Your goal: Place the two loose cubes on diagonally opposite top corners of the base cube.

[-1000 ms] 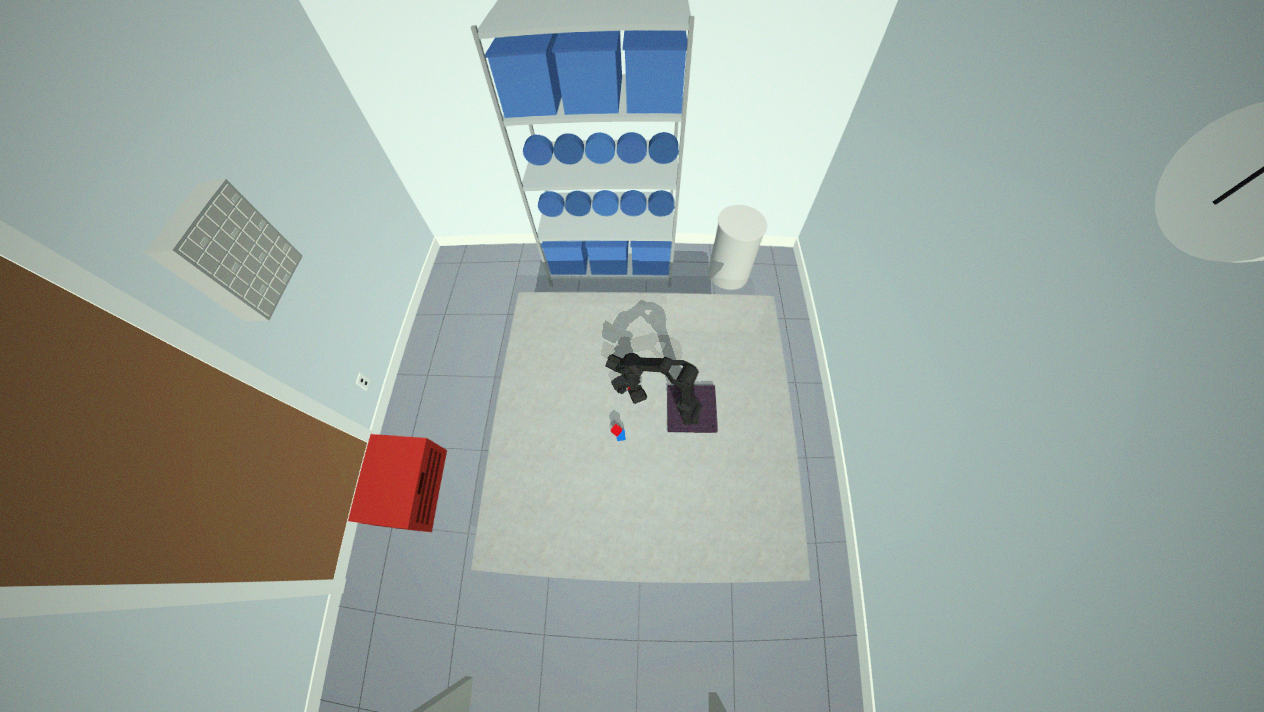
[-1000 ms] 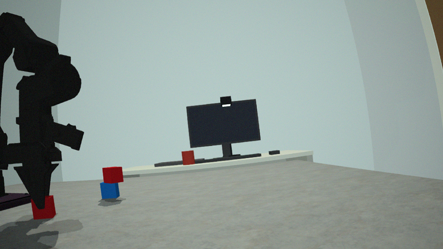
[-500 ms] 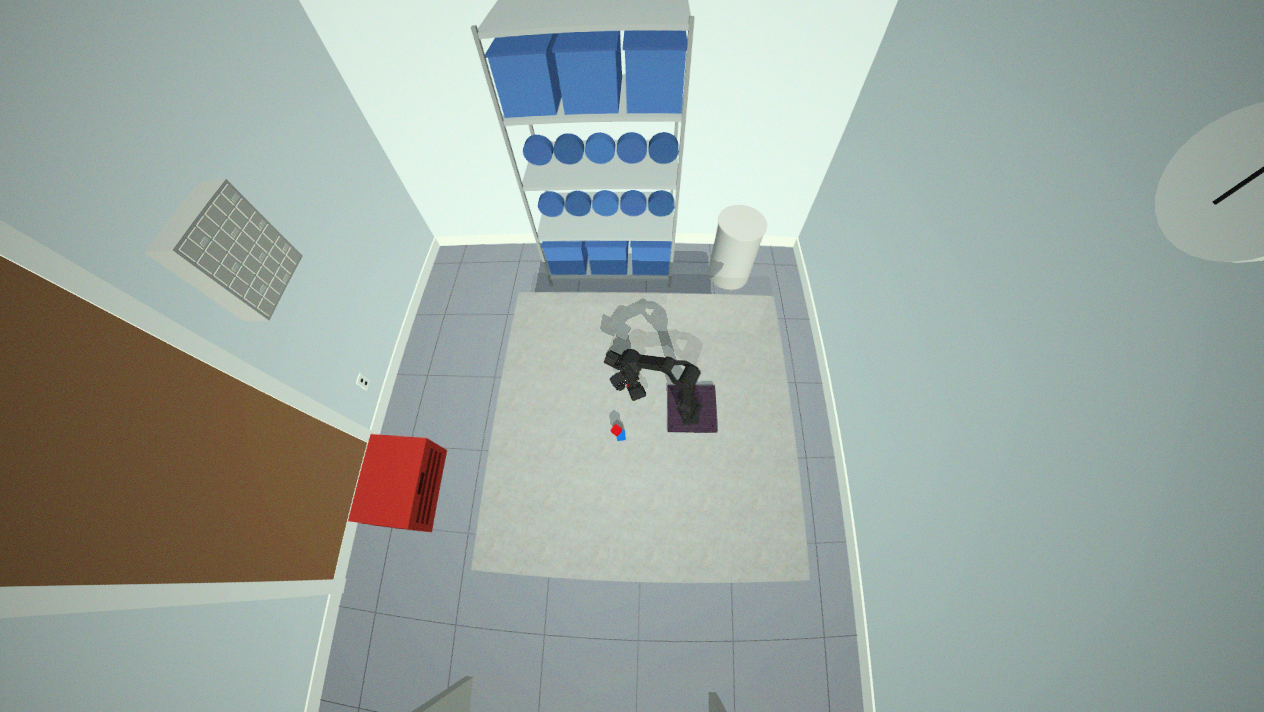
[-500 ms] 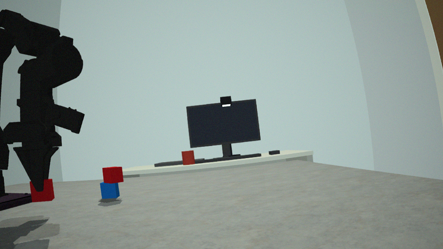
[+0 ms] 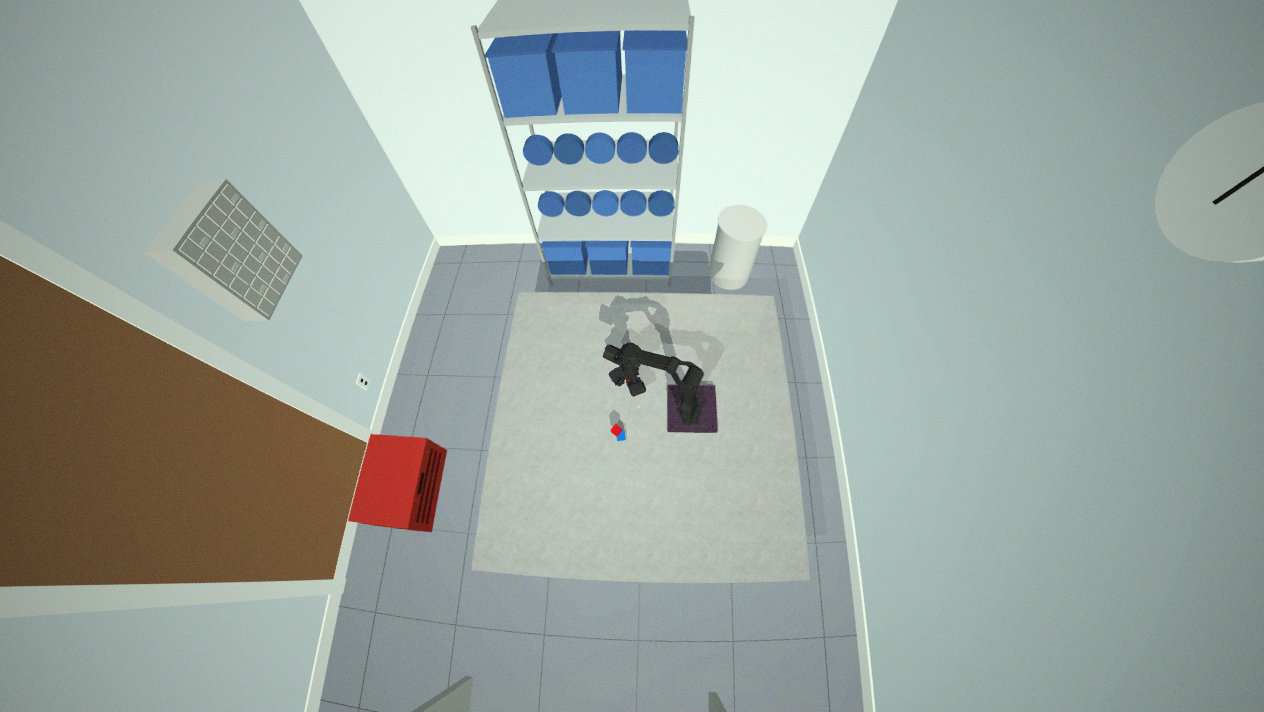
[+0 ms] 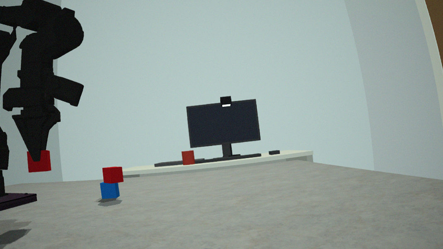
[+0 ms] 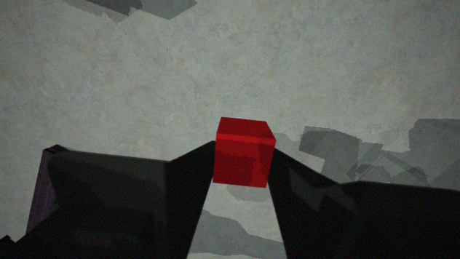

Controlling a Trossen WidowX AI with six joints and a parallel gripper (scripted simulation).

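Exterior view, count: two red cubes and one blue cube, three cubes in all; one arm, one gripper (image 6: 38, 157).
Held red cube (image 6: 38, 161): gripped between the two dark fingers, lifted well above the grey mat (image 6: 262, 211), to the left of the stack and higher than its top.
Jaws: closed partway onto the held red cube, one finger on each of two opposite faces; nothing else between them.
Wrist view, held red cube (image 7: 243, 152): plain, even red, sharp edges, no markings; the face turned away from the camera is lit brighter, the near face partly shaded. Sits level between the fingers, its top and bottom edges about parallel to the mat.
Long axis: none, all sides look equal; the gripper points straight down, fingers tapering to the cube.
Placed red cube (image 6: 112, 174): resting on the blue base cube (image 6: 109, 190), offset to the right so it overhangs one side.
Top view, stack: placed red cube (image 5: 616, 429) covers the upper-left corner of the blue base cube (image 5: 622, 435); the rest of the blue top shows bare.
Top view, gripper (image 5: 630, 381): up and to the right of the stack, near the purple base plate (image 5: 707, 415), apart from both stacked cubes.
Arm: black, folded high, mounted on the purple base plate.
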